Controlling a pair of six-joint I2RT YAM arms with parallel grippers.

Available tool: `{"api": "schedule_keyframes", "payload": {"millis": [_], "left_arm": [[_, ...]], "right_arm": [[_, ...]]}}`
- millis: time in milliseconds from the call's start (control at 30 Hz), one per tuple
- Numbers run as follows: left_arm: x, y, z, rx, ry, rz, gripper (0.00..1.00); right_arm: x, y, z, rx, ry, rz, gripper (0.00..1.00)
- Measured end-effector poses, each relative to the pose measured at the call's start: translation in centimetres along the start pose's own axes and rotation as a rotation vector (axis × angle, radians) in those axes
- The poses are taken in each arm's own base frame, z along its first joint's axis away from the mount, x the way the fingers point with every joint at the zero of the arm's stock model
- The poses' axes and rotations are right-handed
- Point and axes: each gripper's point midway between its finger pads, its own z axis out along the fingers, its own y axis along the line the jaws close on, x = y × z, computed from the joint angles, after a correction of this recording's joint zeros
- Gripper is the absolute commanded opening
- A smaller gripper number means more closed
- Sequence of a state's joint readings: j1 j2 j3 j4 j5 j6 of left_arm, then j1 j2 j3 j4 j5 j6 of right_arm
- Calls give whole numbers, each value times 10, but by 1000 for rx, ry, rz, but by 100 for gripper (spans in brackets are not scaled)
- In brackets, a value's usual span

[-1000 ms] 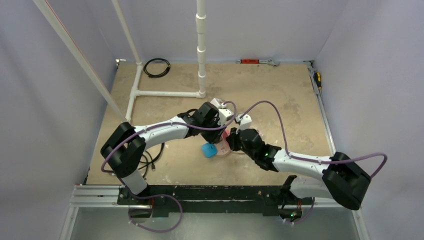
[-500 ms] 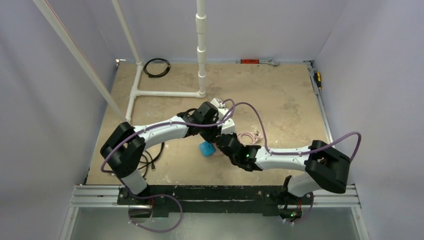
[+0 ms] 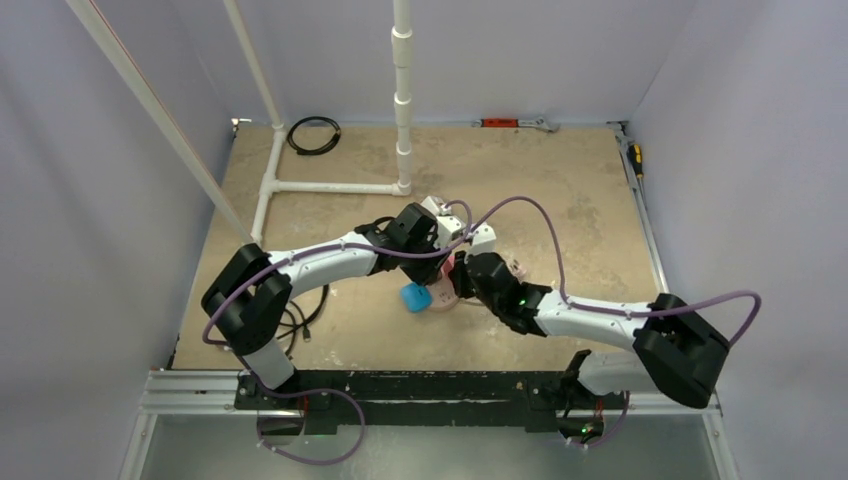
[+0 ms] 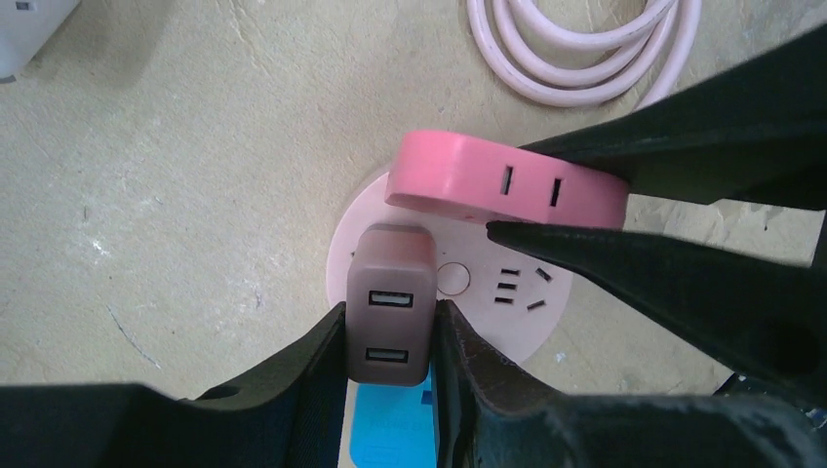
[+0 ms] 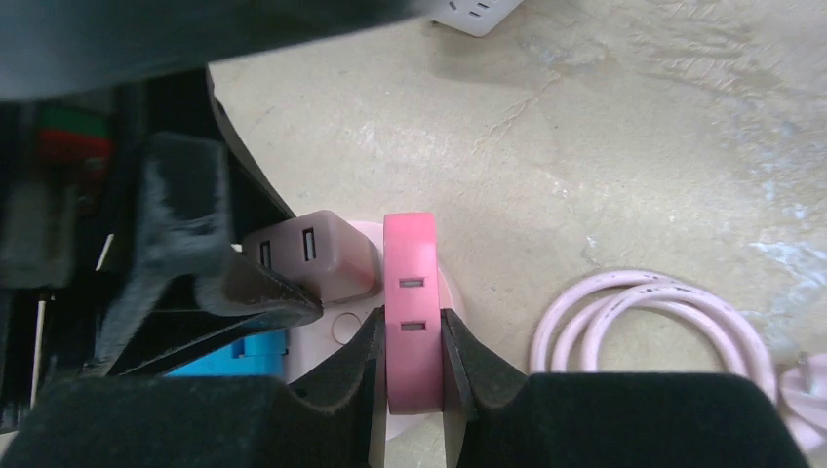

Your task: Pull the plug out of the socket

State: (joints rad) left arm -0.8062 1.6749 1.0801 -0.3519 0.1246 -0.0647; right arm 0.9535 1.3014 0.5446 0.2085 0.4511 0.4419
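The socket, a pale-pink round disc with small slots, lies flat on the table; it also shows in the right wrist view. Its coiled pink cord lies beside it. A small square dusky-pink plug with two USB ports stands on the disc. My left gripper is shut on the plug's sides. A brighter pink flat block with two slots stands on edge on the disc. My right gripper is shut on it. In the top view both grippers meet over the socket.
A blue block lies right beside the socket, under my left fingers. A white power strip lies just beyond. A white pipe frame, a black cable coil and tools lie along the table's back.
My right arm swung left half a second ago and has come back right, with its gripper staying at the socket. The left arm has not moved.
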Motion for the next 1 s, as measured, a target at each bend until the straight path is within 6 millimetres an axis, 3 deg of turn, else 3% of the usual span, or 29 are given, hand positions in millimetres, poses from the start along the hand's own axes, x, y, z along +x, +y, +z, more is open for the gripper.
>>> {"api": "schedule_keyframes", "payload": {"millis": [433,767,1000], "left_arm": [[-6,2,4,-8,-19,0,0],[-10,-4,7,15,-33,7,0],[-9,-6,7,25,-26,7,0]], "right_arm": [[-3,-16,7,-199,42,246,0],[-6,-22,-3,-169,14,199,0],[-2,-10,-8,-88,-13,78,0]]}}
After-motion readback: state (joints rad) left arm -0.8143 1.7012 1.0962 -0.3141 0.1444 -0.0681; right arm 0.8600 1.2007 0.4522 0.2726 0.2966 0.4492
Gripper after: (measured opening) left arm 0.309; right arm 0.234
